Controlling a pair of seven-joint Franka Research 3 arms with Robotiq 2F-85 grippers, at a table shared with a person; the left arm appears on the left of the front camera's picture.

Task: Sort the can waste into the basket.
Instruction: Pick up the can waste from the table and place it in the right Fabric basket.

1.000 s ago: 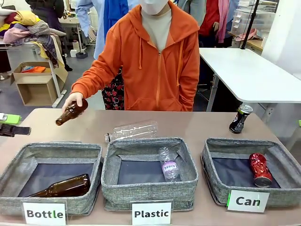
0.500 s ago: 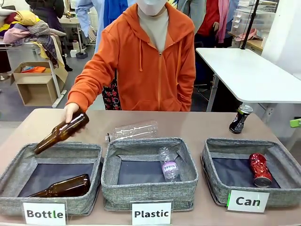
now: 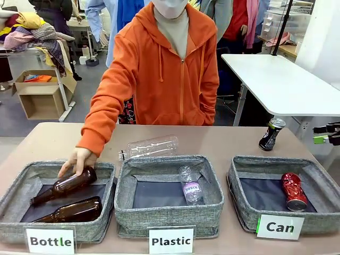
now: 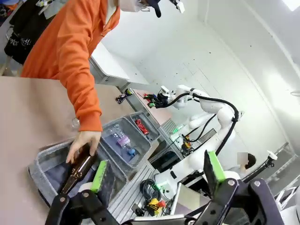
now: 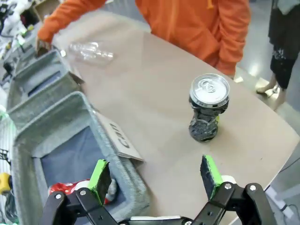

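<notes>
A black can (image 3: 272,134) with a silver top stands on the table behind the basket (image 3: 241,183) labelled "Can". A crushed red can (image 3: 294,191) lies inside that basket. My right gripper (image 3: 320,134) comes in at the right edge, open and empty, a little to the right of the black can. In the right wrist view the dented black can (image 5: 208,108) stands beyond the right gripper (image 5: 154,174), ahead of its right-hand finger, and the red can (image 5: 65,188) lies in the basket (image 5: 28,136). My left gripper (image 4: 156,171) is open and empty, raised off to the left of the left basket.
A person in an orange hoodie holds a brown bottle (image 3: 62,186) in the "Bottle" basket (image 3: 13,183), above another bottle. The "Plastic" basket (image 3: 169,212) holds a clear bottle, and another clear bottle (image 3: 149,147) lies behind it. A white table (image 3: 281,79) stands at the far right.
The person's hand has lowered the brown bottle into the "Bottle" basket. My right gripper has come in from the right edge. My left gripper has left the front view's left edge.
</notes>
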